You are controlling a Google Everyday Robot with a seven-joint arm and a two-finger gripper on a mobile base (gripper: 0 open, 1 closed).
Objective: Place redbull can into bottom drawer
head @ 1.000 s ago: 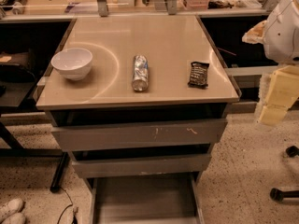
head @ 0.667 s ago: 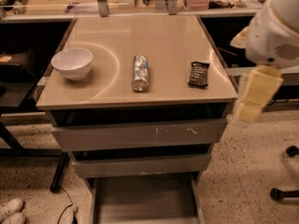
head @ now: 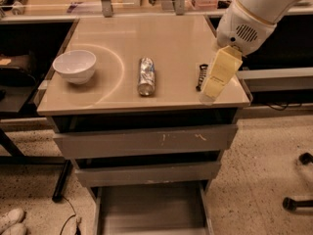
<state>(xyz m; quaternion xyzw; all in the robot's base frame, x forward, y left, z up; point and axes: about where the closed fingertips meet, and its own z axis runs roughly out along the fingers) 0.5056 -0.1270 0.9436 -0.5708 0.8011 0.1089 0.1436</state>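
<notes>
The redbull can (head: 146, 76) lies on its side in the middle of the beige cabinet top (head: 171, 43), its round end facing me. The bottom drawer (head: 151, 209) is pulled out at the foot of the cabinet, and its flat grey floor shows with nothing on it. My gripper (head: 210, 93) hangs from the white arm at the right, over the cabinet top's right front corner. It is to the right of the can and apart from it. It holds nothing that I can see.
A white bowl (head: 75, 66) stands on the left of the top. A dark snack packet (head: 201, 76) lies right of the can, partly behind the gripper. Two shallower drawers (head: 142, 141) above are nearly closed. Shoes (head: 12, 220) lie on the floor at the lower left.
My arm and gripper have swung left from beside the cabinet to over its right front corner, now covering part of the snack packet. The can, bowl and drawers have not moved.
</notes>
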